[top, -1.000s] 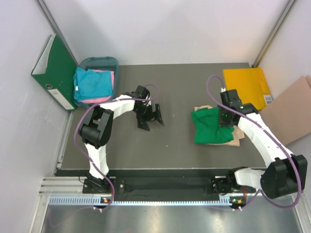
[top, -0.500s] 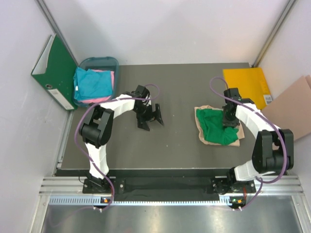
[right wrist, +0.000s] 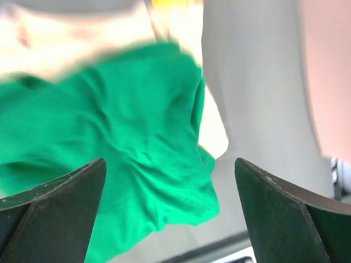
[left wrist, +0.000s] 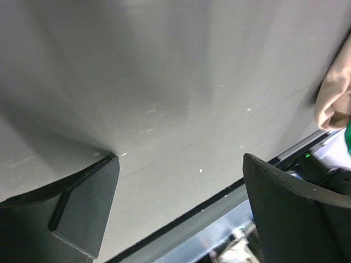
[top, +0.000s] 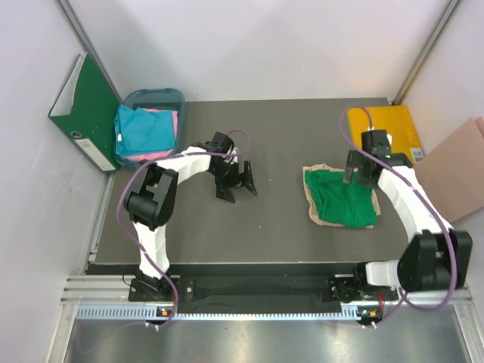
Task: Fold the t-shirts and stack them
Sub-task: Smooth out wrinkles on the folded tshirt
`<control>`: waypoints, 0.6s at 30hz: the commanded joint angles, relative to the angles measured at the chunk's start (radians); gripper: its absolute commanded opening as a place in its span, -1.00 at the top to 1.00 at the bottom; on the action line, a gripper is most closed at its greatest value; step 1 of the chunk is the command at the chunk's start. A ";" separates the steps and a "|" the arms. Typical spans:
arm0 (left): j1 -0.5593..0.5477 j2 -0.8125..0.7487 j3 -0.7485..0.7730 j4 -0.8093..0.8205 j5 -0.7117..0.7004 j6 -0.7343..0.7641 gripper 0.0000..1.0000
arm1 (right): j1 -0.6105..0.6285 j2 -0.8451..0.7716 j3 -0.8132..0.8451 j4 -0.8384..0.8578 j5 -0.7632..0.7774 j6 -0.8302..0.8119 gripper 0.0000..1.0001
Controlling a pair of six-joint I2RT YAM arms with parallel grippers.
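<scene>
A folded bright green t-shirt lies on top of a beige-peach t-shirt at the right of the table; only the beige one's edges show. My right gripper hangs open just above the green shirt's far edge, holding nothing. In the right wrist view the green t-shirt fills the space under my right gripper, with the beige shirt behind it. My left gripper stands open over bare table at centre left. In the left wrist view my left gripper is empty. A teal-blue t-shirt and a pink one lie in the bin.
A teal bin stands at the back left, with a green ring binder leaning beside it. A yellow folder lies at the back right, with brown cardboard beyond the table's right edge.
My right gripper has opened and let go of the green t-shirt, then pulled back toward the far right. The green shirt now lies flatter on the beige one. The left arm has not moved.
</scene>
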 commanded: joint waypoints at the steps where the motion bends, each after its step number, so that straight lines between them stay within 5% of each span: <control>1: -0.075 -0.003 0.082 0.081 0.031 0.086 -0.98 | -0.009 -0.109 0.093 0.020 -0.022 -0.028 -0.99; 5: -0.147 0.022 0.172 0.116 0.152 0.083 -0.98 | -0.011 -0.075 0.067 0.033 -0.119 -0.012 -0.99; 8: -0.175 0.057 0.232 0.203 0.243 0.019 -0.90 | -0.010 -0.047 0.015 0.073 -0.183 0.028 -0.63; 9: -0.181 0.069 0.256 0.234 0.309 -0.028 -0.69 | -0.009 -0.041 0.001 0.103 -0.220 0.046 -0.06; 11: -0.198 0.100 0.281 0.318 0.370 -0.082 0.68 | -0.011 -0.030 -0.039 0.134 -0.238 0.074 0.81; 12: -0.206 0.112 0.312 0.338 0.410 -0.128 1.00 | -0.013 -0.015 -0.048 0.155 -0.252 0.099 1.00; 18: -0.288 0.174 0.447 0.422 0.495 -0.199 1.00 | -0.016 0.098 -0.056 0.215 -0.274 0.133 1.00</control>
